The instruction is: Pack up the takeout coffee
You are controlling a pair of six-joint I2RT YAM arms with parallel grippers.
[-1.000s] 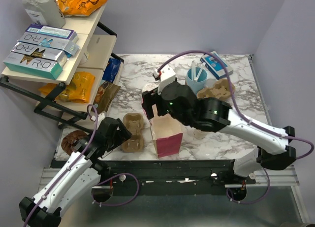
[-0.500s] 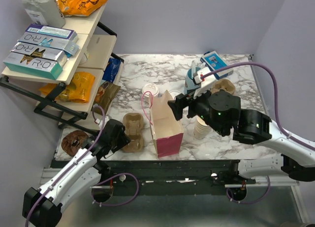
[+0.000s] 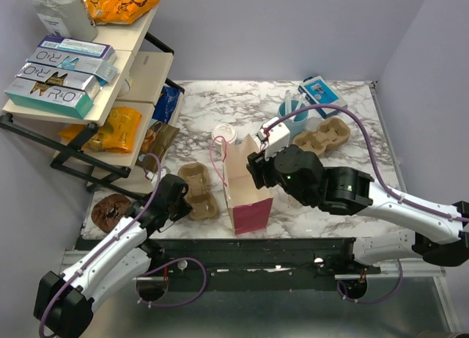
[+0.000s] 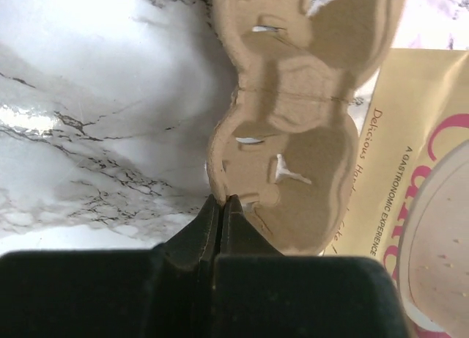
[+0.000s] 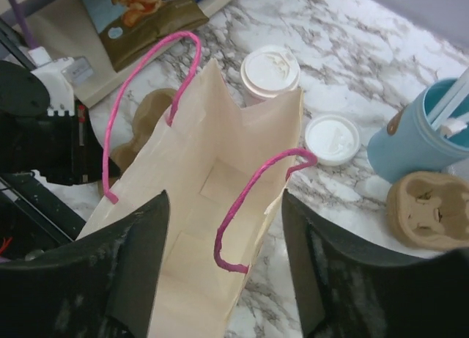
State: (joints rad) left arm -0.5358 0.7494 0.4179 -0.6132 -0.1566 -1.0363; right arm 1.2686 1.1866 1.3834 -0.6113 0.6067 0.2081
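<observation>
Two grippers in view. Right gripper is spread wide and holds nothing, its fingers straddling the mouth of the pink-handled paper bag. Takeout coffee stands upright on the marble table, lid on, just beyond the bag's far end, ahead of the right fingers and clear of them. A loose white lid lies near it. Left gripper is fully closed, tips against the edge of a cardboard cup carrier; cannot tell whether any rim is nipped. The coffee sits well apart from this gripper, past the carrier.
</observation>
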